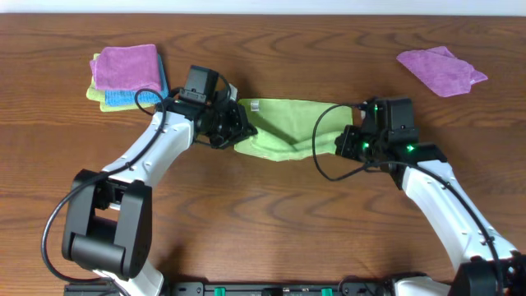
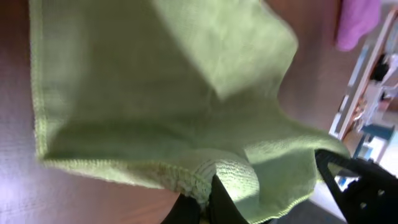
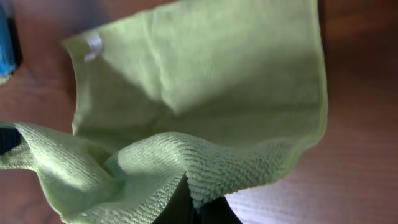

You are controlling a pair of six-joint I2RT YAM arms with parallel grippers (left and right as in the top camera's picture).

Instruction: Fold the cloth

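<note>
The cloth (image 1: pixel 288 123) spans lengthwise between the left gripper (image 1: pixel 233 131) and right gripper (image 1: pixel 345 145), each clamped on its near edge, its body lying just beyond both.

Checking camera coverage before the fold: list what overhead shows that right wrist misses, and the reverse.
Only overhead: the purple cloth lying apart. Only right wrist: the ribbed weave, bunched where the jaws pinch it. Both: the cloth, its white tag, the wooden table, and the left gripper and right gripper, each holding one end of the cloth.
</note>
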